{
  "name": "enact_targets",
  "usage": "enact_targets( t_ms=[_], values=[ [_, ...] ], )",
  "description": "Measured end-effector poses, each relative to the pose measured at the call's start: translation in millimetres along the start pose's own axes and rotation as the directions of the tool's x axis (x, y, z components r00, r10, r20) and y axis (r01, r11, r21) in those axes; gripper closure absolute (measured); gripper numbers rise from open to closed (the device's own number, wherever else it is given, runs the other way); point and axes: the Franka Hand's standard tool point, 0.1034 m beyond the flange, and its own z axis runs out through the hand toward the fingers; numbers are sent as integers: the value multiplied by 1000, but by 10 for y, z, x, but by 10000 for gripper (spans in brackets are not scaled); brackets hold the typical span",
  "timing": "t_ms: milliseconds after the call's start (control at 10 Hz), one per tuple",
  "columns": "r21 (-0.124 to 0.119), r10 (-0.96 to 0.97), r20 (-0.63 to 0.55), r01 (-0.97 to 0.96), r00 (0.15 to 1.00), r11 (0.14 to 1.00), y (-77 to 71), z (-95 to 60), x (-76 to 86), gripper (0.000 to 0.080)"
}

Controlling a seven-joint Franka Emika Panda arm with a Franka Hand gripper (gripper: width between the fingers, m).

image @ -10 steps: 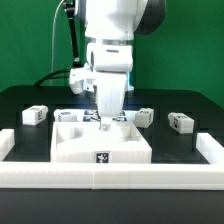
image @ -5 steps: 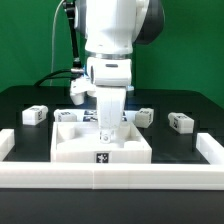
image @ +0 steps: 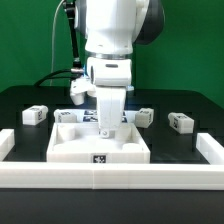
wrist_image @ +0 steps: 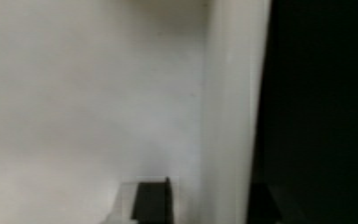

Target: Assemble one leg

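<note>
The large white recessed panel (image: 100, 143) lies in the middle of the black table. My gripper (image: 107, 127) reaches straight down into the panel's recess, near its far wall. Its fingertips are hidden against the white plastic, so I cannot tell whether they hold anything. Four legs, small white tagged posts, lie on the table: one on the exterior view's left (image: 35, 115), one just left of the arm, one just right of the arm (image: 145, 116), one further right (image: 181, 121). The wrist view is blurred: a white surface (wrist_image: 87, 100) fills it, beside a dark band (wrist_image: 327, 110), with one dark finger-like shape (wrist_image: 153, 202).
A low white rail (image: 110, 178) borders the table's front and both sides. Another small white part (image: 78, 89) is fixed to the arm on the exterior view's left, next to a black cable. A square tag (image: 100, 157) marks the panel's front face.
The arm has lowered slightly into the panel, then held still. The loose legs have not moved; the panel has shifted slightly to the exterior view's left.
</note>
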Motion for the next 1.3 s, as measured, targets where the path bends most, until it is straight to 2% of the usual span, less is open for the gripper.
enact_targets(
  t_ms=[100,700,1100,1300],
  values=[
    [-5,1,0,-1,1000,1000,12,-9,-4,739],
    [-15,4,-1,-4,1000,1000,34,-19,7,739],
    [-29,63,-21,-64,998,998,139,-48,606,739],
    [-34,60,-23,-61,998,998,209,-51,819,739]
  ],
)
